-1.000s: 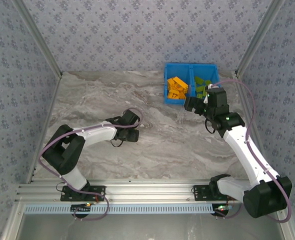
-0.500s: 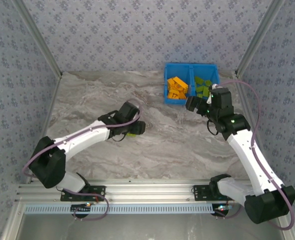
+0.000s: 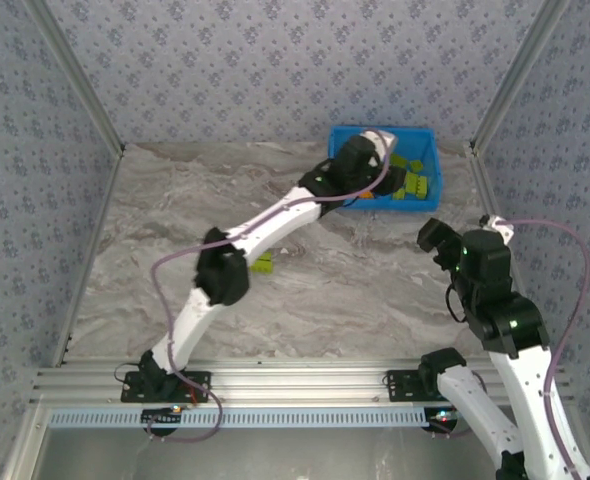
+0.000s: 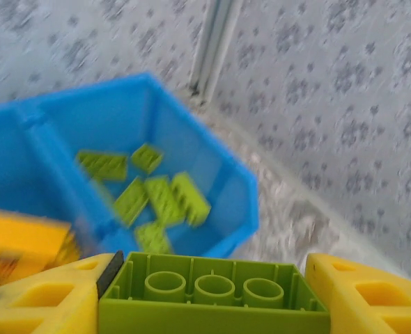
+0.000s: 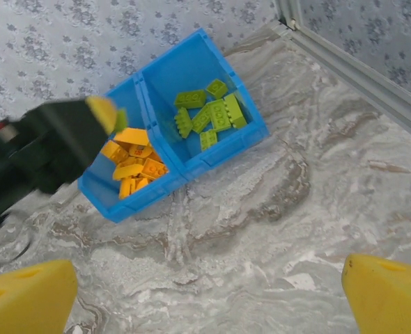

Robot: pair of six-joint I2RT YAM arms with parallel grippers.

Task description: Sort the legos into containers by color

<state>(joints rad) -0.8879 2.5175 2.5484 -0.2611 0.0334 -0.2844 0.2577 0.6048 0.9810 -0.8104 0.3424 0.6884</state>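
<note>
Olive-green and alone, one small rectangular plastic brick (image 3: pixel 263 263) lies on the marbled grey tabletop (image 3: pixel 165 210) left of centre, just beside the left arm's elbow in the overhead view. It looks like the one piece not yet collected.

From there the left arm reaches far up and to the right, so that the left gripper (image 4: pixel 209 282) hangs above the bright blue rectangular plastic bin (image 3: pixel 420 204). Its yellow fingers (image 4: pixel 42 299) are clamped on a second olive-green plastic brick (image 4: pixel 212 309). The brick is studs down and gripped by its two ends, but it rides steeply tilted.

Overhead, the gripper sits over the bin's left half, near the central divider (image 5: pixel 157 125). Whether the brick is past the divider I cannot tell. The left compartment holds the pile of orange bricks (image 5: pixel 132 167) and the right compartment holds the loose green bricks (image 5: pixel 209 115). By colour, then, the carried piece belongs on the right. The next move probably calls for a small shift that way before letting go. Released too soon, the brick could land among the orange.

Further right, the right gripper (image 5: pixel 209 278) is held near its own side of the table, well apart from the bin. Its jaws are spread wide with nothing between them, presumably parked there to leave the left arm room over the bin.
</note>
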